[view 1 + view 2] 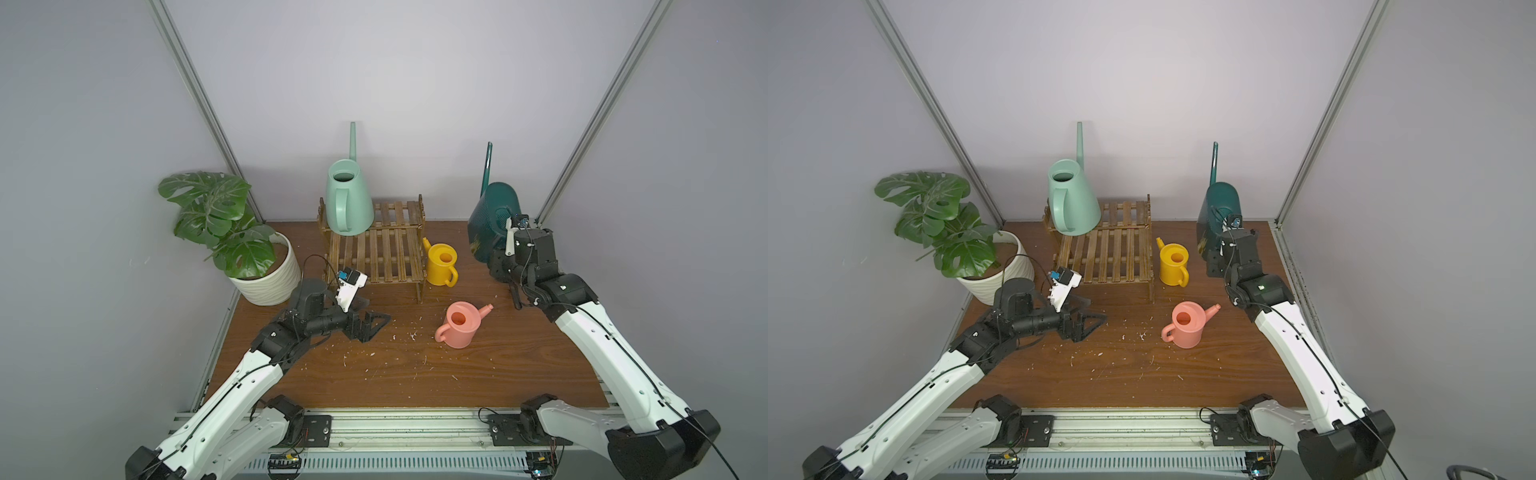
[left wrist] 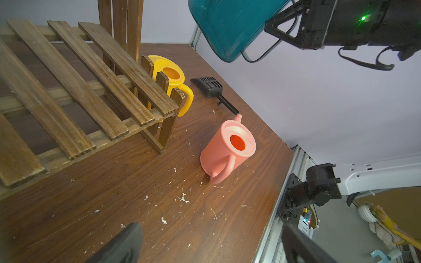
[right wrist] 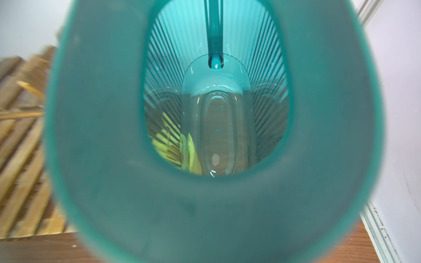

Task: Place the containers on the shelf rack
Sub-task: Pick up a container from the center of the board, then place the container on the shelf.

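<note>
Rack [image 1: 386, 253] stands at the back edge of the worktop [image 1: 415, 374], about mid-width, two stepped tiers. Mint can [image 1: 349, 203] sits upright on the upper tier at its left end, handle facing front, spout up toward the back wall. Lower tier bare.

Teal can [image 1: 494, 208] is off the worktop, over the back right corner, tilted, spout pointing up and back. The left wrist view shows its base hanging in the air. Right gripper [image 1: 498, 262] is clamped on the teal can at its near side; the right wrist view looks straight down into the can's mouth, fingertips not visible there.

Yellow can [image 1: 441, 266] is upright on the worktop just beside the rack's right front leg, spout toward the rack, handle toward the front right. Pink can [image 1: 459, 326] is upright on the worktop, in front of the yellow one and apart from it, spout toward the right edge.

Left gripper [image 1: 374, 326] hangs high over the worktop near the rack's front left leg, jaws wide apart, nothing between them, pointed toward the pink can.

Plant pot [image 1: 270, 282] sits in the back left corner. Black tool [image 2: 208, 85] lies flat behind the pink can. White specks [image 1: 413, 336] are scattered mid-worktop.
</note>
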